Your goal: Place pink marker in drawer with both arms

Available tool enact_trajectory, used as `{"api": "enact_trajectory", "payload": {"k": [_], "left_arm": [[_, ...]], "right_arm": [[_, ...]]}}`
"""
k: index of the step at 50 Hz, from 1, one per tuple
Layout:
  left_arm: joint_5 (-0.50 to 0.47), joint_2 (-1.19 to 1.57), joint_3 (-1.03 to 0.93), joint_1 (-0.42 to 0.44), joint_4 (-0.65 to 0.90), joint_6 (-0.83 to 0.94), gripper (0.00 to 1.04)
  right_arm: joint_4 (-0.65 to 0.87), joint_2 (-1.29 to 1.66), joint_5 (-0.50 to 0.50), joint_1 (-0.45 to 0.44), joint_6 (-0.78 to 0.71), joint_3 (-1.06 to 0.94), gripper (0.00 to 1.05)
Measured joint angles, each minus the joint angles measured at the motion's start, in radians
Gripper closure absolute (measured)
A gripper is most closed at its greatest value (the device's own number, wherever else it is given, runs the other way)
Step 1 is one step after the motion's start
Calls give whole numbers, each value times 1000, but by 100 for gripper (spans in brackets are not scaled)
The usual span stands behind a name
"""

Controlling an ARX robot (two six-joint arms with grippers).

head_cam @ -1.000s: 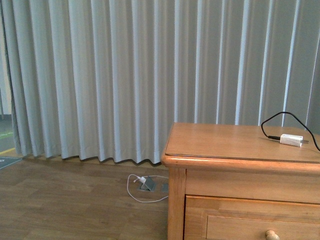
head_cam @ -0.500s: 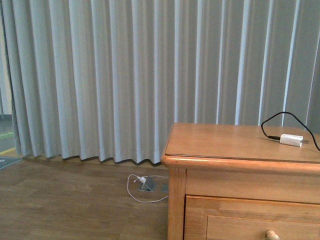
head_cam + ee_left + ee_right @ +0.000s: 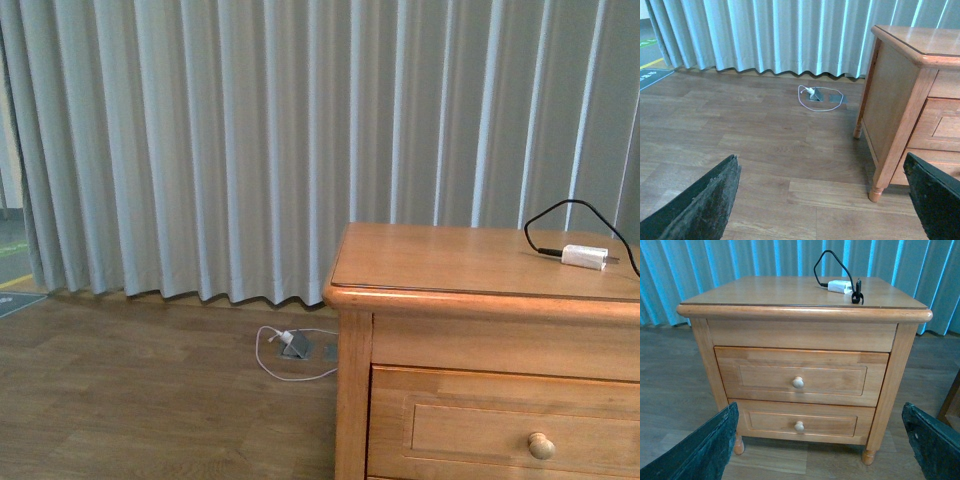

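Right wrist view alone shows the whole cabinet (image 3: 802, 365) — both drawers shut, the taller drawer (image 3: 801, 376) straight ahead of the right gripper (image 3: 822, 450). Front view catches only its corner and the charger (image 3: 583, 256). Both grippers — left gripper (image 3: 822, 205) over bare floor — spread wide, holding nothing. Pink marker not visible anywhere.

A honey-coloured wooden cabinet (image 3: 805, 365) stands on the brown plank floor (image 3: 740, 145), with a white charger plug (image 3: 840, 286) and its looped black cable (image 3: 832, 262) on its top.
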Motion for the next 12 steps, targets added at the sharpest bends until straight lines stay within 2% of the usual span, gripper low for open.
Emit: {"api": "enact_trajectory", "payload": {"k": [12], "left_arm": [[0,0,0,0,0,0,6]], "right_arm": [[0,0,0,0,0,0,8]]}}
